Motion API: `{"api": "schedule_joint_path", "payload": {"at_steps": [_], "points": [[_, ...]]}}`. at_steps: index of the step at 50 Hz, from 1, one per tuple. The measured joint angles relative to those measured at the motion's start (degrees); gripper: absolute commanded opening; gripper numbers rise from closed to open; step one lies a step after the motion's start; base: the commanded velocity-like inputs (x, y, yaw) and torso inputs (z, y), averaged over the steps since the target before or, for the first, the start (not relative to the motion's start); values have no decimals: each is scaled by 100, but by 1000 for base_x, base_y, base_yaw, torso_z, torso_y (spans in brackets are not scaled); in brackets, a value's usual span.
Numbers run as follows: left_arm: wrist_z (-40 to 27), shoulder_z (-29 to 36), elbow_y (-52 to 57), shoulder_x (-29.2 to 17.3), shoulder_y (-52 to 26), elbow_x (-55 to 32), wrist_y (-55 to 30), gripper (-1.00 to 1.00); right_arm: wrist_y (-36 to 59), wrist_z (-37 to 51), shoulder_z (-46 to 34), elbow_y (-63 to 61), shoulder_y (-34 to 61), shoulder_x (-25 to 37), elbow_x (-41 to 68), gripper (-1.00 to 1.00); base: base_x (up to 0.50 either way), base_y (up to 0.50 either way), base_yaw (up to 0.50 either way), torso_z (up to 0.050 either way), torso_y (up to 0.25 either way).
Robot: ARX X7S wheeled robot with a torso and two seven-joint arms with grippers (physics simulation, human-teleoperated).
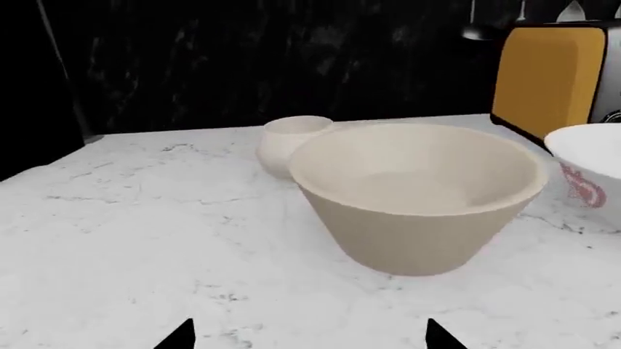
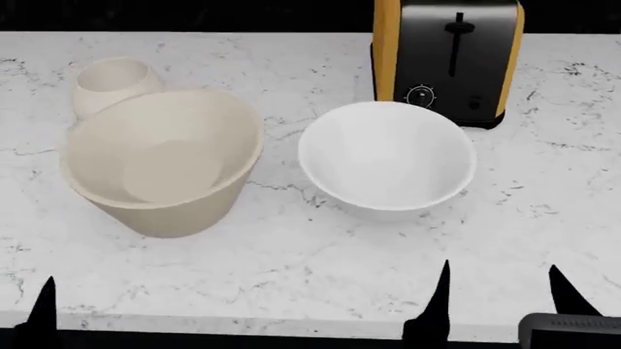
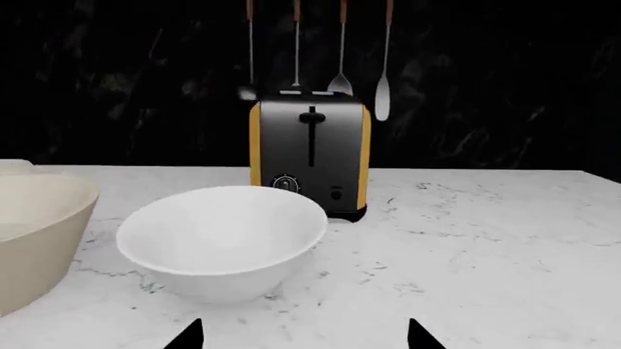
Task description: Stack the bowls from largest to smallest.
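The large beige bowl (image 2: 165,163) stands at the left of the marble counter, also in the left wrist view (image 1: 417,193). The small cream bowl (image 2: 113,83) sits just behind it, touching or nearly so, and shows in the left wrist view (image 1: 288,142). The medium white bowl (image 2: 386,154) stands to the right, in front of the toaster, and shows in the right wrist view (image 3: 221,236). My left gripper (image 1: 308,338) is open and empty, short of the beige bowl. My right gripper (image 2: 499,294) is open and empty near the counter's front edge, short of the white bowl (image 1: 592,171).
A black-and-orange toaster (image 2: 449,54) stands at the back right, right behind the white bowl. Several utensils (image 3: 339,51) hang on the dark wall behind it. The counter's front edge (image 2: 243,327) runs beneath my grippers.
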Motion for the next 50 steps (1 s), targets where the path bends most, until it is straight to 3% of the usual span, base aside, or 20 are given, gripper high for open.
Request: {"api": "schedule_joint_path", "payload": {"at_steps": [24,43,50], "points": [[-78,-282,341,-141,-162,-191,-457,100,82,66,238,-241,21,93,195,100,444,365,0,0,1],[-143,-265,393,-208,-190,-294,-570,100,-41,122,418,-233,-11,158,243,100,433,42,0,0,1],[-138,-284,397,-224,-208,-362,-625,100,296,211,663,-339,60,232,381,100,38,0,0,0,0]]}}
